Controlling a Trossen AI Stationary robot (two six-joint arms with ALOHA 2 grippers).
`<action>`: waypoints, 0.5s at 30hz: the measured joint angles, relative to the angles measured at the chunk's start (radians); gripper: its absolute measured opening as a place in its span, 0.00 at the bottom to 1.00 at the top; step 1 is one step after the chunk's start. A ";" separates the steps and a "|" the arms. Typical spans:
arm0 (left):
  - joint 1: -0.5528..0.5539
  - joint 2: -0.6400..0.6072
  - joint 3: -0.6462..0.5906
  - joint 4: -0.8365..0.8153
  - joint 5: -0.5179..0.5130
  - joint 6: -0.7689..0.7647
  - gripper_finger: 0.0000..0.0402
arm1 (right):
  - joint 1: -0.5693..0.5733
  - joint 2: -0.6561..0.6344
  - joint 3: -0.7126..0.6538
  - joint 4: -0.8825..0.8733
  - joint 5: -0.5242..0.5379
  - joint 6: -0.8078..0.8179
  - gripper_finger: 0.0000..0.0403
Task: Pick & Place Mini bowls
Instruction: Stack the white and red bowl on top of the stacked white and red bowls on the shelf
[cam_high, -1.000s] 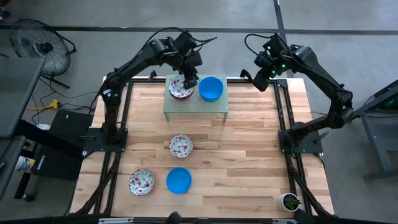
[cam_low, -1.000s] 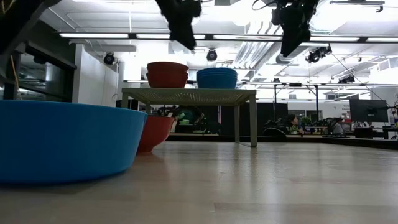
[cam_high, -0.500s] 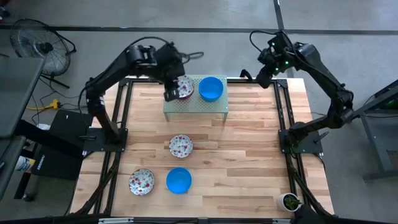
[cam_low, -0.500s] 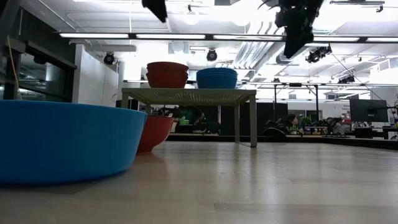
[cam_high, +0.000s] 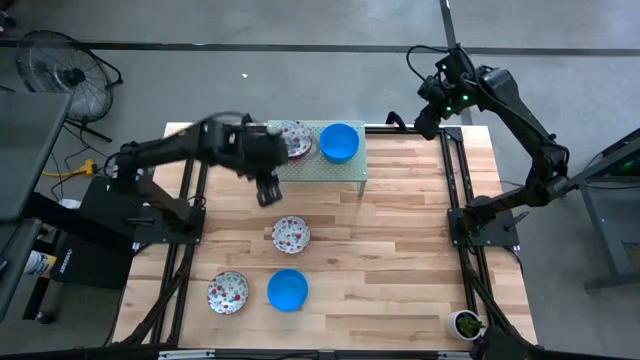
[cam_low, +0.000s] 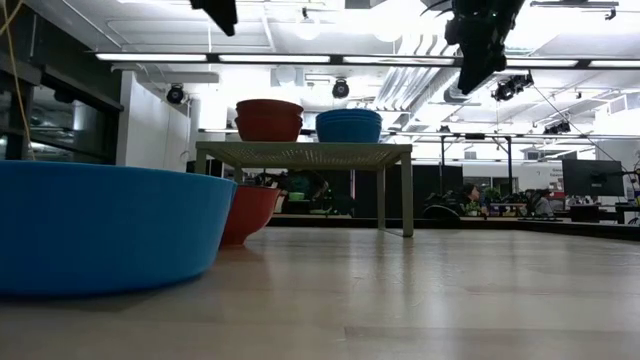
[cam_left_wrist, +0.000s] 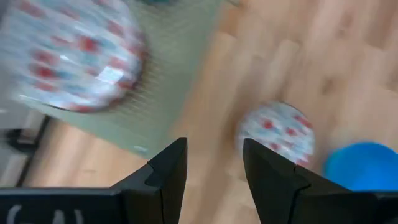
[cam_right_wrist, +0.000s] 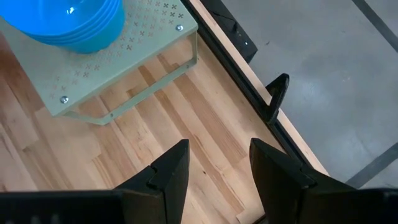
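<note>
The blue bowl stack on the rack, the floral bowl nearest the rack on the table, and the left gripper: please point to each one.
blue bowl stack (cam_high: 340, 141), high view, inside of top bowl.
floral bowl (cam_high: 291, 235), high view, bowl centre.
left gripper (cam_left_wrist: 213, 173), left wrist view, midway between fingertips.

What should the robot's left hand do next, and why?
Probably drop toward the flowery bowl lying alone mid-table. The left gripper is open, holds nothing, and hovers between the rack and that bowl, which is the nearest one. The right gripper waits past the rack's far corner.

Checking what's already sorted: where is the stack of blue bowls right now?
In the high view the stack of blue bowls sits on the right half of the green rack, beside the floral bowls.
</note>
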 joint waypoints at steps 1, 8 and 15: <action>-0.025 -0.020 -0.054 0.035 0.012 -0.026 0.38 | 0.000 0.000 0.000 0.000 0.000 0.002 0.39; -0.187 -0.140 -0.401 0.381 0.030 -0.238 0.38 | 0.000 -0.008 0.000 -0.048 0.001 0.006 0.39; -0.332 -0.184 -0.628 0.538 0.025 -0.396 0.38 | 0.003 -0.065 0.000 -0.068 0.003 0.044 0.39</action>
